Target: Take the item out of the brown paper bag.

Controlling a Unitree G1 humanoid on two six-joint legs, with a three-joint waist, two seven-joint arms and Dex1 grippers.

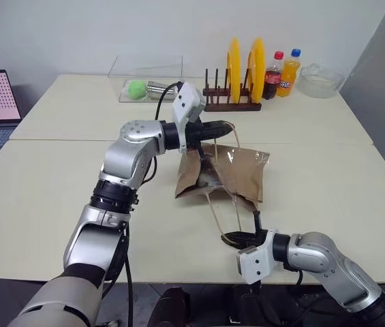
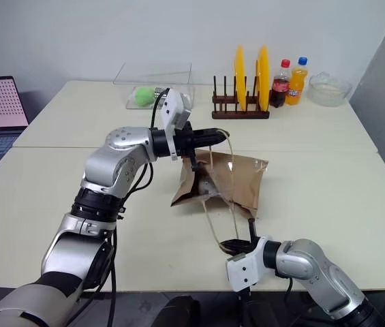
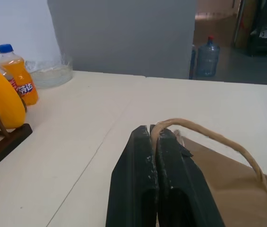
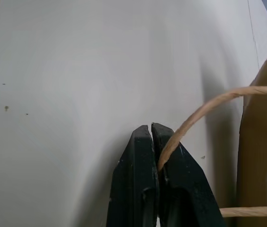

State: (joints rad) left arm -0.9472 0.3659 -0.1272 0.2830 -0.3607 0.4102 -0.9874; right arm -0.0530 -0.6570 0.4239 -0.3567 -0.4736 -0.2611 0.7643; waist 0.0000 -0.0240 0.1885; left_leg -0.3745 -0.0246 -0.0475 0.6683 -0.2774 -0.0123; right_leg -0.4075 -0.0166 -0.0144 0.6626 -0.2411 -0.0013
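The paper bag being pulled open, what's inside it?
Through the bag's open mouth a pale grey rounded lump shows, lying low inside. The creased paper covers the rest of the interior, so anything deeper cannot be seen.

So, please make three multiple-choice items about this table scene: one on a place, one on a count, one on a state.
1. Where is the green ball?
A. in the clear box
B. on the laptop
C. inside the bag

2. How many yellow plates stand in the rack?
A. one
B. two
C. four

3. What does the left claw do?
A. hangs open
B. is shut on a handle of the brown paper bag
C. holds a bottle

Answers: 1 A, the ball shows behind the clear wall; 2 B, two discs stand upright; 3 B, the twisted handle runs from between its shut fingers.
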